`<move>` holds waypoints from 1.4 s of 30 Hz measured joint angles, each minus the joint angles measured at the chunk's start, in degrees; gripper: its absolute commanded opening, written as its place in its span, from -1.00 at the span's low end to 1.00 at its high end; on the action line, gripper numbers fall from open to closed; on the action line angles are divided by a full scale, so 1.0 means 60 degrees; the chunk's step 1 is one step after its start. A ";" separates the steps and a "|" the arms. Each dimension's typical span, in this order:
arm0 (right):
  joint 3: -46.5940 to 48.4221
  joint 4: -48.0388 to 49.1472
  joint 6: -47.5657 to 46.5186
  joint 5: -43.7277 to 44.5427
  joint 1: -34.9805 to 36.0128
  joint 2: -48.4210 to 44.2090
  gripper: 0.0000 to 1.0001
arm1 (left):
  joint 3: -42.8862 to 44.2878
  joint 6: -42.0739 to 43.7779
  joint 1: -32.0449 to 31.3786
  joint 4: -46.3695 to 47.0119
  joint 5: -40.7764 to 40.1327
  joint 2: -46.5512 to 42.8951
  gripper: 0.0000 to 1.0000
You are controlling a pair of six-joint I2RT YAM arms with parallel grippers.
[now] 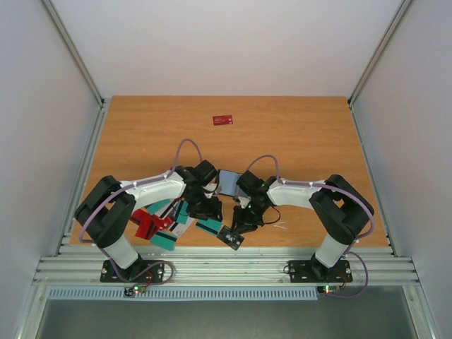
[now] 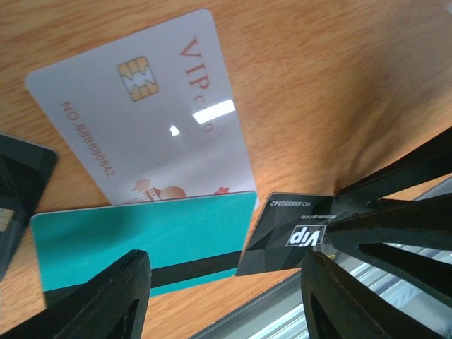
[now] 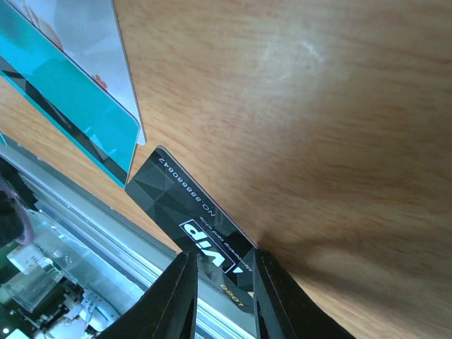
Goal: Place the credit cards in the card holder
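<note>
A black VIP credit card (image 3: pixel 176 194) lies at the table's near edge, one end overhanging the metal rail. My right gripper (image 3: pixel 222 258) stands over it, jaws narrowly apart, and the card runs on under both fingers. From above, that card (image 1: pixel 232 239) sits just below the right gripper (image 1: pixel 240 227). My left gripper (image 2: pixel 226 296) is open above a teal card with a dark stripe (image 2: pixel 141 240) and the black card (image 2: pixel 289 229). A white VIP card (image 2: pixel 141 113) lies beyond. The card holder (image 1: pixel 227 182) lies open between the two arms, its pale inside showing.
Several more cards (image 1: pixel 162 220) are heaped at the front left under the left arm. One red card (image 1: pixel 223 120) lies alone far back. The slotted metal rail (image 1: pixel 226 265) runs along the table's near edge. Another dark card (image 2: pixel 21 183) lies left of the teal one.
</note>
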 measured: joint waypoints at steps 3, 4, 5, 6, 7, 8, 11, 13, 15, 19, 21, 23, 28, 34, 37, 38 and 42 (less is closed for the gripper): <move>-0.0087 0.0138 0.0120 -0.0109 0.0106 -0.0015 -0.51 | 0.0000 0.0091 -0.0073 0.0109 0.0178 0.0102 0.19; -0.0138 0.0219 0.0153 -0.0175 0.0146 -0.0018 -0.51 | 0.0000 0.0098 -0.0109 0.0135 0.0211 0.0153 0.19; -0.0193 0.0295 0.0178 -0.0266 0.0189 -0.0026 -0.51 | 0.0000 0.0098 -0.0157 0.0157 0.0229 0.0208 0.19; -0.0248 0.0361 0.0197 -0.0339 0.0215 -0.0029 -0.51 | 0.0000 0.0098 -0.0193 0.0171 0.0237 0.0244 0.19; -0.0313 0.0452 0.0229 -0.0430 0.0240 -0.0040 -0.51 | 0.0000 0.0095 -0.0233 0.0178 0.0237 0.0277 0.18; -0.0390 0.0554 0.0262 -0.0510 0.0262 -0.0066 -0.51 | 0.0000 0.0091 -0.0270 0.0193 0.0233 0.0299 0.18; -0.0601 0.0772 0.0346 -0.0667 0.0306 -0.0153 -0.51 | 0.0000 0.0051 -0.0368 0.0226 0.0208 0.0302 0.18; -0.0692 0.0911 0.0364 -0.0718 0.0310 -0.0204 -0.51 | 0.0000 -0.0022 -0.0415 0.0229 0.0142 0.0302 0.17; -0.0739 0.0987 0.0368 -0.0739 0.0310 -0.0237 -0.51 | -0.0018 -0.0178 -0.0444 0.0229 0.0007 0.0266 0.17; -0.0911 0.1118 0.0368 -0.0696 0.0328 -0.0408 -0.50 | -0.0076 -0.0415 -0.0499 0.0233 -0.0153 0.0080 0.14; -0.1064 0.1078 0.0372 -0.0608 0.0368 -0.0616 -0.45 | -0.0102 -0.0554 -0.0550 0.0219 -0.0244 -0.0109 0.11; -0.1242 0.0896 0.0401 -0.0441 0.0393 -0.0954 -0.38 | -0.0109 -0.0718 -0.0627 0.0215 -0.0295 -0.0280 0.11; -0.1679 0.0441 0.0834 0.0066 0.0401 -0.2211 -0.10 | 0.0015 -0.1104 -0.1147 0.0040 -0.0484 -0.0433 0.10; -0.2943 0.1038 0.2422 0.0200 0.0419 -0.4484 0.04 | 0.0463 -0.1657 -0.1679 -0.0189 -0.0659 -0.0401 0.10; -0.3483 0.1355 0.3151 0.0299 0.0510 -0.4834 0.05 | 0.0495 -0.1749 -0.1694 -0.0193 -0.0678 -0.0375 0.10; -0.3661 0.1494 0.3402 0.0368 0.0583 -0.4889 0.05 | 0.0495 -0.1749 -0.1694 -0.0189 -0.0674 -0.0346 0.10; -0.4339 0.2299 0.4484 0.0710 0.1027 -0.5067 0.08 | 0.0492 -0.1625 -0.1694 -0.0164 -0.0645 -0.0084 0.10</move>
